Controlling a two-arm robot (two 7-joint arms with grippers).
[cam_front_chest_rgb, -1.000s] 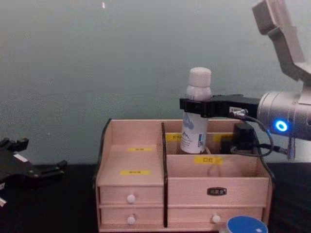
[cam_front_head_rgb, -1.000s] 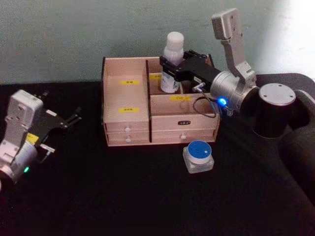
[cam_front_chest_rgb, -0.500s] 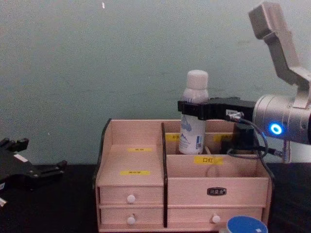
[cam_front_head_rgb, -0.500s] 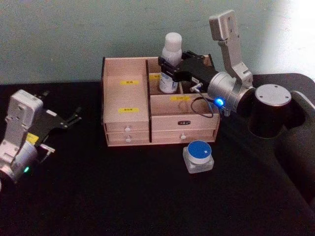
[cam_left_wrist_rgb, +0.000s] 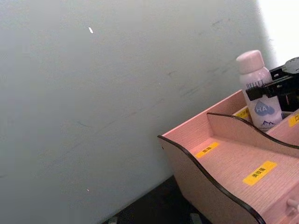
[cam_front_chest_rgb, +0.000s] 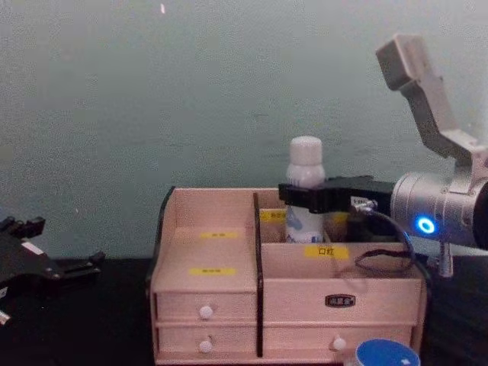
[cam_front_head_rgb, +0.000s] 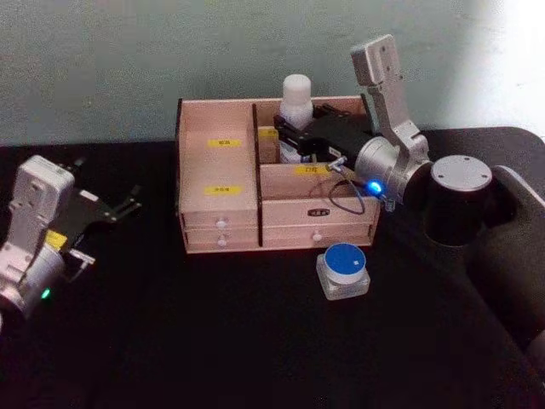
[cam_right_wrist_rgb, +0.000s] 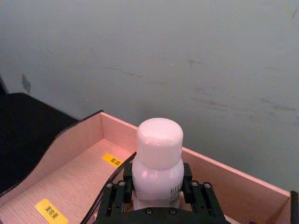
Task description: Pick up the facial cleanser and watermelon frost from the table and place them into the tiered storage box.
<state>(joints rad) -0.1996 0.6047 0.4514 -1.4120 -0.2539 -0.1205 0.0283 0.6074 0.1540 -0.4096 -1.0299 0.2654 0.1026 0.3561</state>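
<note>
— What has changed at the tiered storage box (cam_front_head_rgb: 218,109)?
— The facial cleanser (cam_front_head_rgb: 296,92) sits lower than a second ago. The right gripper (cam_front_head_rgb: 290,136), clamped round its smooth plastic body, now has it down in the pale wooden box's rear compartment, with the rounded white cap above the rim.
— So the first item is nearly placed?
— I'd judge so; letting go comes next. The watermelon frost (cam_front_head_rgb: 344,271), a squat clear jar with a blue lid, waits on the black table (cam_front_head_rgb: 213,341) just in front of the box's drawers. The left gripper (cam_front_head_rgb: 119,207) is parked well left of the box, jaws apart
</note>
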